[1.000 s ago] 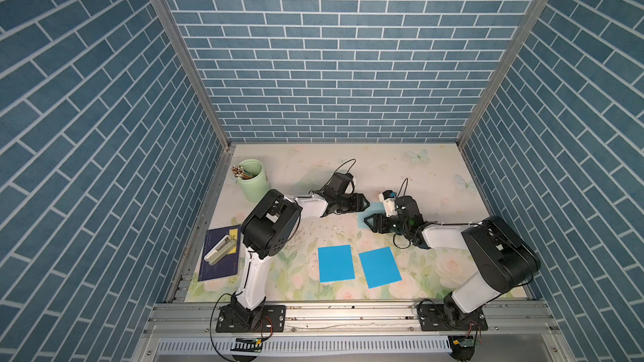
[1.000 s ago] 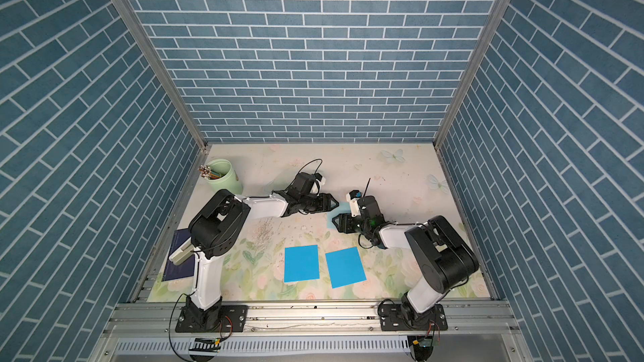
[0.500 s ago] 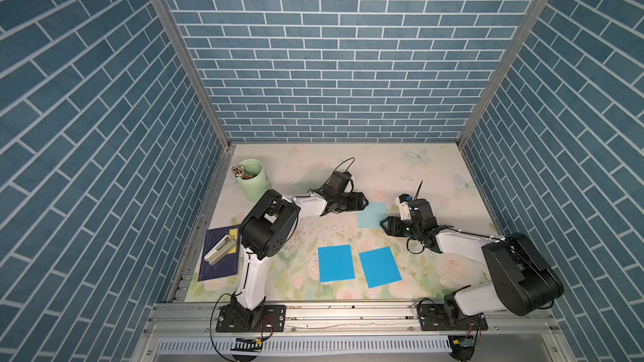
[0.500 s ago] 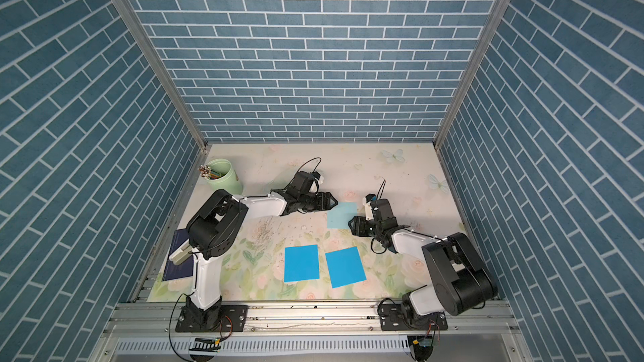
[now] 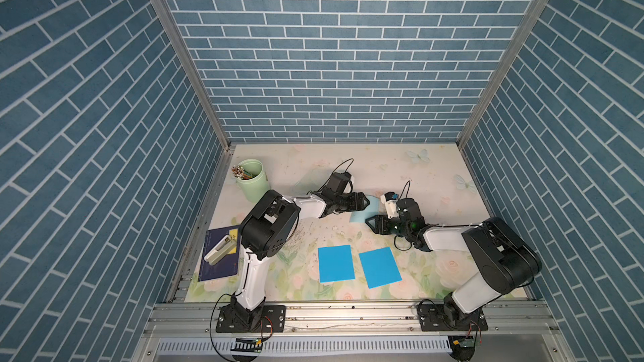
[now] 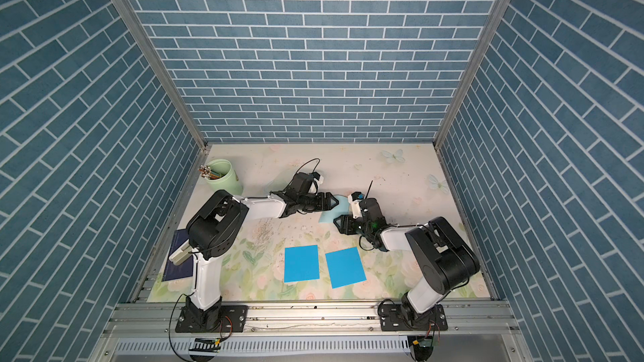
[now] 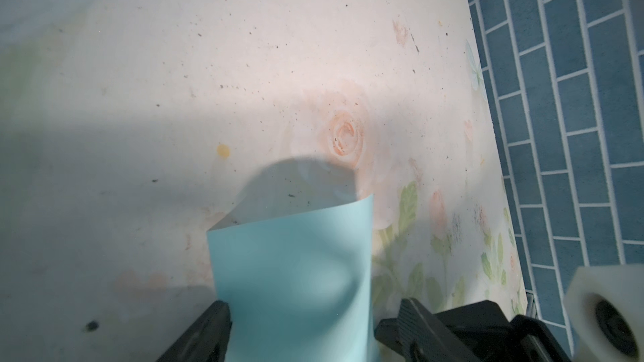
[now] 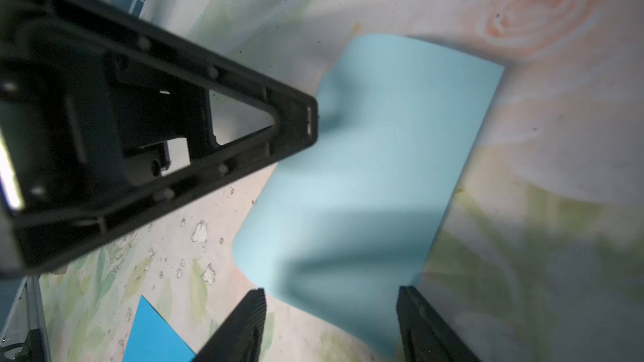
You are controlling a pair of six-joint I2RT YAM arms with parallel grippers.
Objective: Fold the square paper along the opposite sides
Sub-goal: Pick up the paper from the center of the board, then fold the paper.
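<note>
pale blue paper (image 5: 358,216) sits mid-surface, right between the two hands, and it's not lying flat. it bows up off the floral surface (image 5: 411,175) in both top views. left hand (image 5: 366,201) reaches in low from one side, right hand (image 5: 373,224) comes at it from the opposite side, and the two are close together.

from the left wrist, the paper (image 7: 292,273) stands up between the fingers (image 7: 209,332), buckled, with a soft dent in the middle. its far edge lifts clear and throws a shadow on the surface. left hand (image 7: 312,304) is released: fingers spread wide, one edge of the sheet right at one finger, a sliver of gap at the other.

from the right wrist, the paper (image 8: 383,168) curls like a shallow wave, far edge down on the surface, near edge running between that hand's fingers (image 8: 244,325). right hand (image 8: 331,290) is released too, fingers well apart. whether they touch the sheet i can't tell. the left hand's black finger sits against the sheet's other side, right where the paper dents.

nearer the arm bases, two bright blue sheets (image 5: 335,263) lie flat side by side, apart from each other and well clear of the hands. a green cup (image 5: 251,184) of pencils stands by the left wall — a dark blue book (image 5: 219,266) lies near the left arm's base.
</note>
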